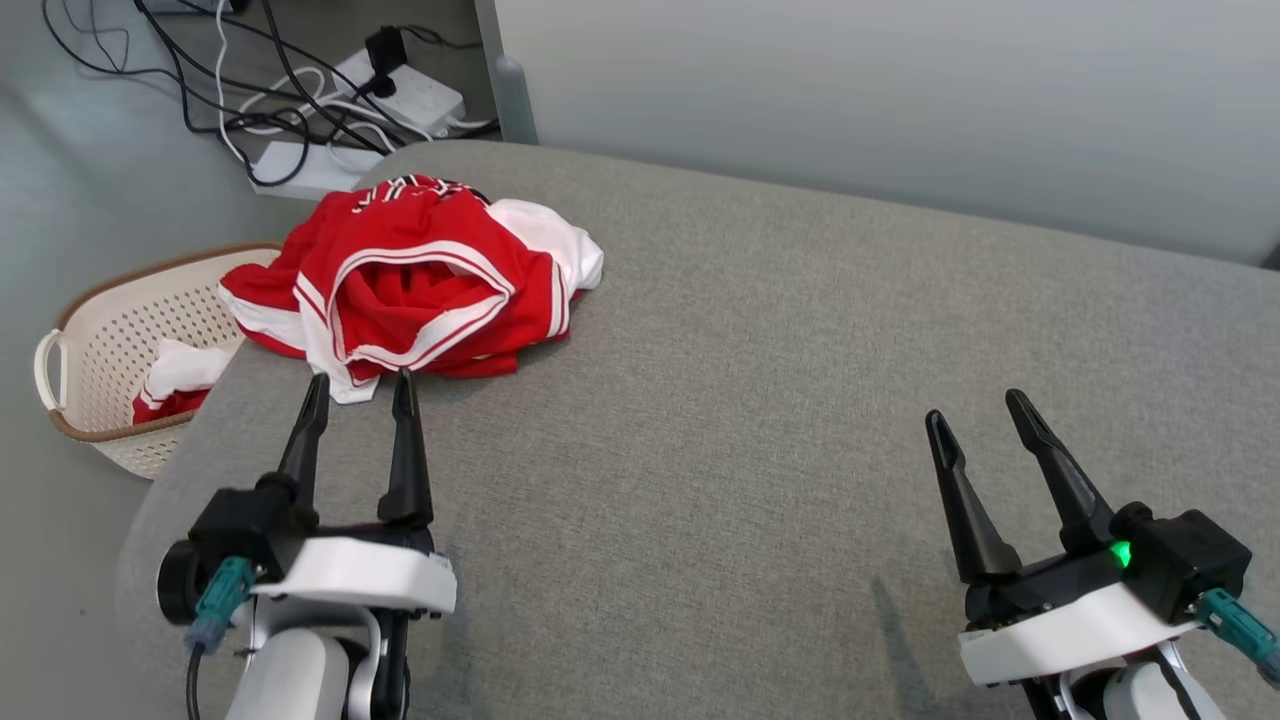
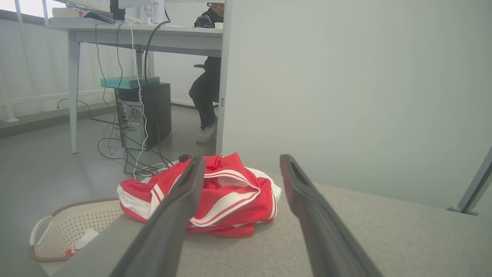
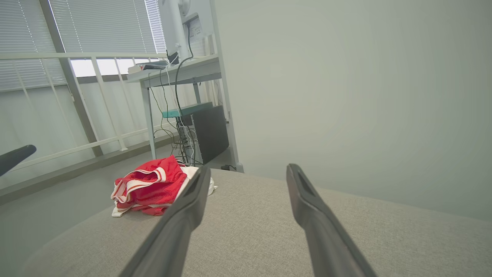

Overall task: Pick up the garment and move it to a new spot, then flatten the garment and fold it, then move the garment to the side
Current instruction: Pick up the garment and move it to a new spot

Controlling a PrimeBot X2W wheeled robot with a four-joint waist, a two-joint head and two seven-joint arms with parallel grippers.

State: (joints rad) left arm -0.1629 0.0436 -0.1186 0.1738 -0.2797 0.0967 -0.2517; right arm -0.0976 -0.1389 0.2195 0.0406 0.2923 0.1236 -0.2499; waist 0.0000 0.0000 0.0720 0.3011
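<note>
Nearest the camera, the left gripper [image 1: 360,378] has its two fingers spread wide and holds nothing. Its tips point at the near hem of the garment [image 1: 420,290] and seem to stop just short of it. Whether they brush the cloth cannot be told from the head view. The right gripper [image 1: 975,405] is likewise spread and empty, hovering over bare grey cushion [image 1: 760,420] well apart from the garment. Beyond the left fingers, the red and white garment lies in a crumpled heap at the cushion's far left corner, one edge drooping over the side above a pale basket [image 1: 100,330] on the floor. Farther off, cables and power strips [image 1: 400,95] lie by the wall. As I judge it, nothing of the task is done. The garment has not been lifted, so the pick-up, the move, the flattening, the fold and the final shift aside are all left.
</note>
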